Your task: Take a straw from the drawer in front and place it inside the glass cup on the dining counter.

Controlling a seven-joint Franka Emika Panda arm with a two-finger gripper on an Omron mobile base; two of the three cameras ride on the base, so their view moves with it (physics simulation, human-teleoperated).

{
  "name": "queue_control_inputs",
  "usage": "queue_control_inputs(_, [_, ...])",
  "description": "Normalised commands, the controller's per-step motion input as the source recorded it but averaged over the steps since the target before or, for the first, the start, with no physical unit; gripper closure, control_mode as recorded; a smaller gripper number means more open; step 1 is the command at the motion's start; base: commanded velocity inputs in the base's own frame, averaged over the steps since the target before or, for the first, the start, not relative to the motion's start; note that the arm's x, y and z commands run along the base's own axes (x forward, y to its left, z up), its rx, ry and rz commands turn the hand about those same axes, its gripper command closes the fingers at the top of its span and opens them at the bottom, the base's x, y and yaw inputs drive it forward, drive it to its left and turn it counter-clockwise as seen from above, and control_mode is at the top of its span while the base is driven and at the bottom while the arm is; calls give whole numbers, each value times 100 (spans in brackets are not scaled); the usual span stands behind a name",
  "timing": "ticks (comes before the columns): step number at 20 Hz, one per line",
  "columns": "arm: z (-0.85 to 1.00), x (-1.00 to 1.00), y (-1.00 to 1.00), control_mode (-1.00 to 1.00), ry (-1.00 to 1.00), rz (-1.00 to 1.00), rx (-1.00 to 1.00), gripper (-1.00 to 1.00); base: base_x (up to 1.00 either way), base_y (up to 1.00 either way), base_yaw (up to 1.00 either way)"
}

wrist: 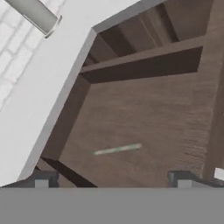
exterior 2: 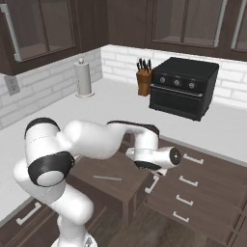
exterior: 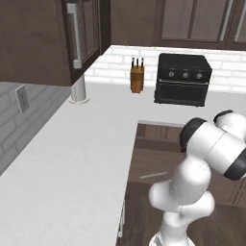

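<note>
The drawer stands pulled open below the white worktop, its brown floor bare except for the straw. That straw is a thin pale stick lying flat near the middle of the drawer floor; it also shows in the left base view inside the drawer. My gripper hangs above the open drawer, looking down into it, fingertips wide apart and open with nothing between them. In the right base view the gripper sits over the drawer's front edge, above its silver handle. The glass cup and the dining counter are out of view.
A black toaster oven, a knife block and a paper towel roll stand on the white worktop along the brick wall. Closed drawers with silver handles lie right of the open one. Dark wall cabinets hang overhead.
</note>
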Motion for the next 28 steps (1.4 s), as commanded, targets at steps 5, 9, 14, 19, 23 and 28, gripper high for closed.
queue_control_inputs(5, [8,29,53,-100,38,-2,-5,-100,0,0,0])
queue_control_inputs(9, [-38,25,32,-100,28,0,-15,-100,0,0,0])
queue_control_inputs(14, [-49,29,12,-100,22,0,-15,-100,0,0,0])
queue_control_inputs(19, [-42,20,0,-100,15,0,-15,-100,0,0,0])
queue_control_inputs(23, [-40,0,-1,-100,7,0,-15,-100,0,0,0])
queue_control_inputs(28, [-45,0,-11,-100,6,0,-11,-100,0,0,0])
